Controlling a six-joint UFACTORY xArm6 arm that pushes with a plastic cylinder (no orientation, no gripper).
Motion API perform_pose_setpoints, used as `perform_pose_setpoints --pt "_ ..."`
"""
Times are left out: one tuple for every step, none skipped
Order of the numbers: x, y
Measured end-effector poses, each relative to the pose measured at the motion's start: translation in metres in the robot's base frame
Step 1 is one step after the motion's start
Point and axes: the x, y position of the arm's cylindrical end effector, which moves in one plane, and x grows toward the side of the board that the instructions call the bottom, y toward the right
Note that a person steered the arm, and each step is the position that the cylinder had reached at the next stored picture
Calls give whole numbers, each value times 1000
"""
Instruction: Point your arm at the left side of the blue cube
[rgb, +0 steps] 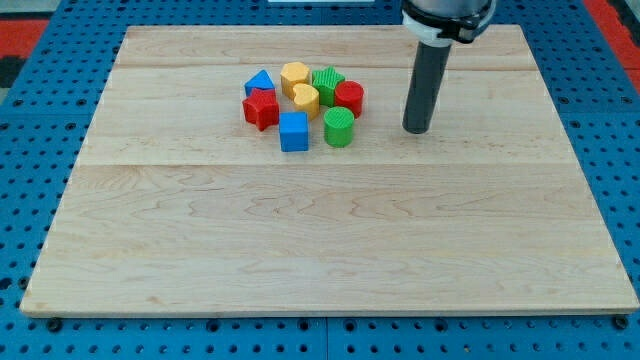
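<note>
Pale wooden board (330, 250) on blue perforated table (30, 150); cluster of small blocks in upper centre-left; dark rod with my tip (416, 130) resting on board, well to view's right of cluster, touching nothing; no fingers on this rod, hence nothing held. Blue cube (294, 131) at cluster's lower edge; red star block (261, 109) just at its upper left; green cylinder (339, 127) just to its right, between cube and tip. Target face on cube's far side from tip; detour below cluster judged necessary.
</note>
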Motion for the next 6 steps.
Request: perform_pose_setpoints --pt "19 -14" --pt "51 -36" --pt "63 -95" --pt "68 -164" --pt "61 -226" --pt "38 -248"
